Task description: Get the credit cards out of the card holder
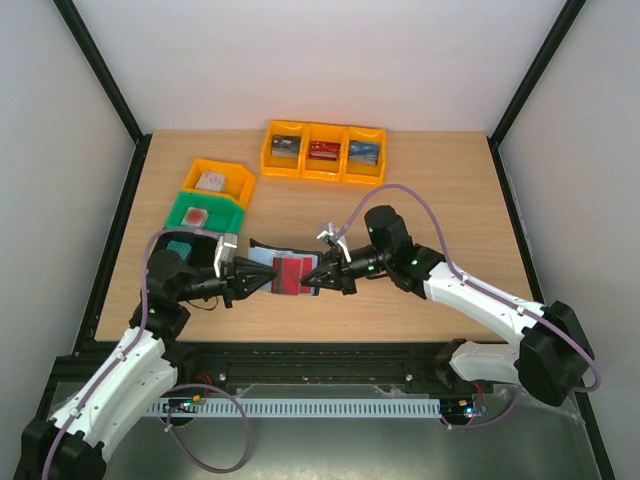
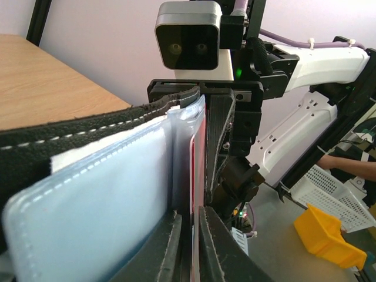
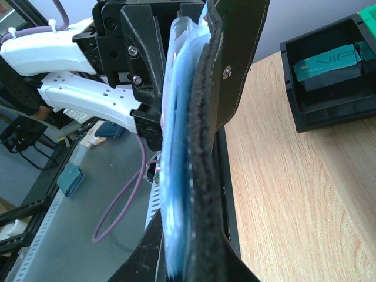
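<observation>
Left gripper (image 2: 189, 220) pinches narrow on the red card (image 2: 196, 176); facing it, right gripper (image 3: 185, 249) clamps the holder (image 3: 202, 147) aloft. Extraction step: next, left should draw straight back while right holds firm.

black card holder (image 1: 262, 250) held spread open, pale blue pockets showing; red credit card (image 1: 292, 273) against them.
</observation>
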